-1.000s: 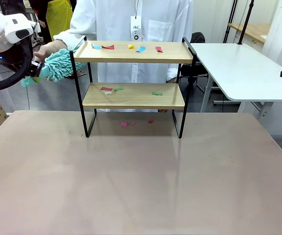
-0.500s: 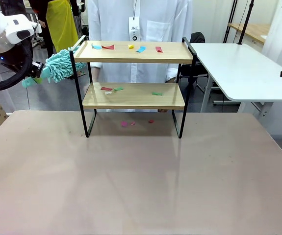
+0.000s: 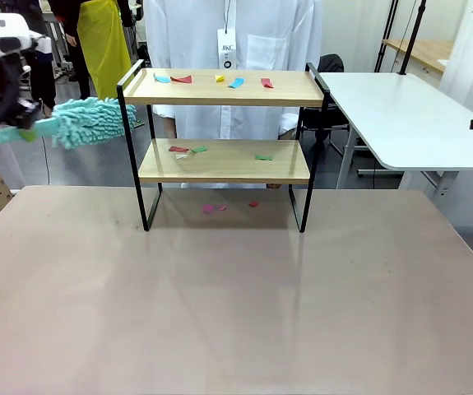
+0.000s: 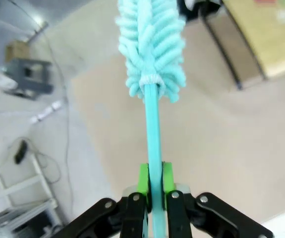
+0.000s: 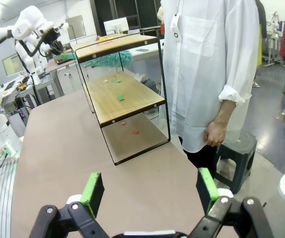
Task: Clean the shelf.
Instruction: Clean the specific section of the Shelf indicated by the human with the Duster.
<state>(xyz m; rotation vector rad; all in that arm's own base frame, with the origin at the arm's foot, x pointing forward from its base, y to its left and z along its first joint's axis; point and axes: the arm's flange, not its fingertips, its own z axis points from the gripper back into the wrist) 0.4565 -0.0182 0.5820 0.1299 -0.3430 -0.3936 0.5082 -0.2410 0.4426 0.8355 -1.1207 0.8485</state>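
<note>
Zero scraps point(image 3: 183, 79) are cleared: both shelf point(image 3: 220, 99) boards & table under it are littered. Duster point(image 3: 92, 122) is clamped by left gripper point(image 4: 155, 179) just left of shelf, person behind it; right gripper point(image 5: 149, 191) is spread, empty.

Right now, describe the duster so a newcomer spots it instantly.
Find the two-tier wooden shelf toward the table's far side, then look off its left end. There the left gripper, shut, holds a duster by its thin handle. It's the only fluffy teal thing; the paper scraps on the boards are small and flat.

Left gripper point(image 4: 154, 179) held high, jaws clamped together; right gripper point(image 5: 149, 191) spread wide.
</note>
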